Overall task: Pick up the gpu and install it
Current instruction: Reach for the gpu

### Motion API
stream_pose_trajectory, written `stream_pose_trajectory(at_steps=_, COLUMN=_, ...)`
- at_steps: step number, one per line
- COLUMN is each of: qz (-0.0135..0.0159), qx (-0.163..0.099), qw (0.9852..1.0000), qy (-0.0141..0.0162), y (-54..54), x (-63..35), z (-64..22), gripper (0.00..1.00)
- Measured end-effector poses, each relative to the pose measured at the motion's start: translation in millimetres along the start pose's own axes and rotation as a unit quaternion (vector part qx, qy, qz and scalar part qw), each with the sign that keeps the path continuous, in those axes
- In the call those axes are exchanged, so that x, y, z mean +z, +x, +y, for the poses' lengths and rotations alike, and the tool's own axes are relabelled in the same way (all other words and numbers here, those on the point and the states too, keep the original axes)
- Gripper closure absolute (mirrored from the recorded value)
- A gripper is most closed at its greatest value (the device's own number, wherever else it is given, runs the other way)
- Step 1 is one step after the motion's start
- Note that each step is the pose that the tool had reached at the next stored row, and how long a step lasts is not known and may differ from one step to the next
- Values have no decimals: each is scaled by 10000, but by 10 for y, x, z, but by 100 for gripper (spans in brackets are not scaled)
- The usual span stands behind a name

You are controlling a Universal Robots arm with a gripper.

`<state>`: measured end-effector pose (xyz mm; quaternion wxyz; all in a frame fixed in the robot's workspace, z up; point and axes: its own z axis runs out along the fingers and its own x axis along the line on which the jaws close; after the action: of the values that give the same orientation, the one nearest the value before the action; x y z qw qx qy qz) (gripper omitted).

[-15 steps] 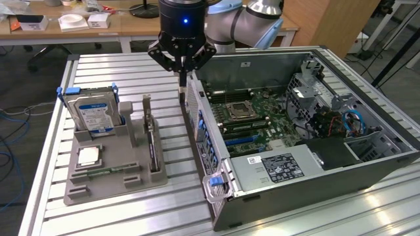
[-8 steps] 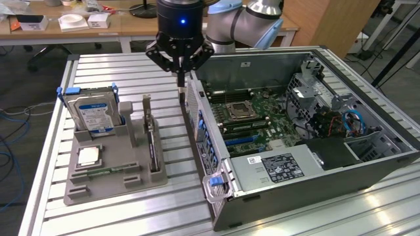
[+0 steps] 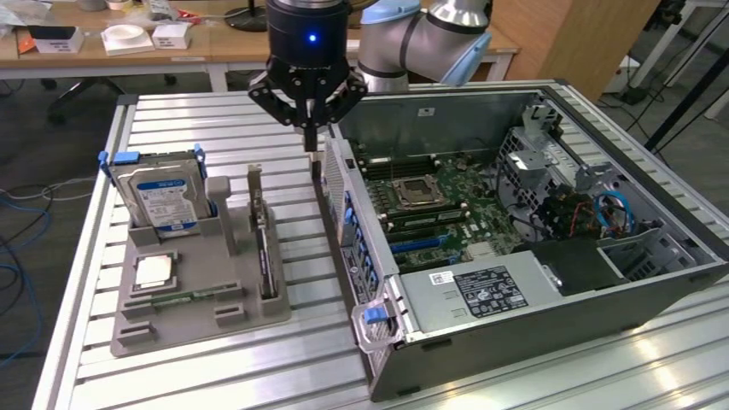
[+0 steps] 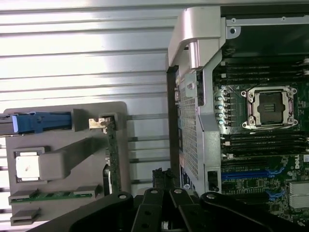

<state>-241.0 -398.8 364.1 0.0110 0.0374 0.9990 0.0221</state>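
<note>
gpu (image 3: 265, 248) upright in gray tray (image 3: 183, 329)

Wooden desks (image 3: 217, 47) stand behind; a wooden cabinet (image 3: 581, 34) beside; dark floor (image 3: 46, 248) with blue cables (image 3: 12, 282).

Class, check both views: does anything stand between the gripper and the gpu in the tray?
Nothing visible does. The shut gripper hangs over the table beside the case. The gpu stands on edge in the tray, its upper edge uncovered.
</note>
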Motion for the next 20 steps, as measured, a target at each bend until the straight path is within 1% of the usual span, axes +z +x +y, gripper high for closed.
stream_pose_trajectory(at_steps=20, qz=1, qx=0, qw=10000, qy=0, y=119, x=22, z=-10, gripper=89)
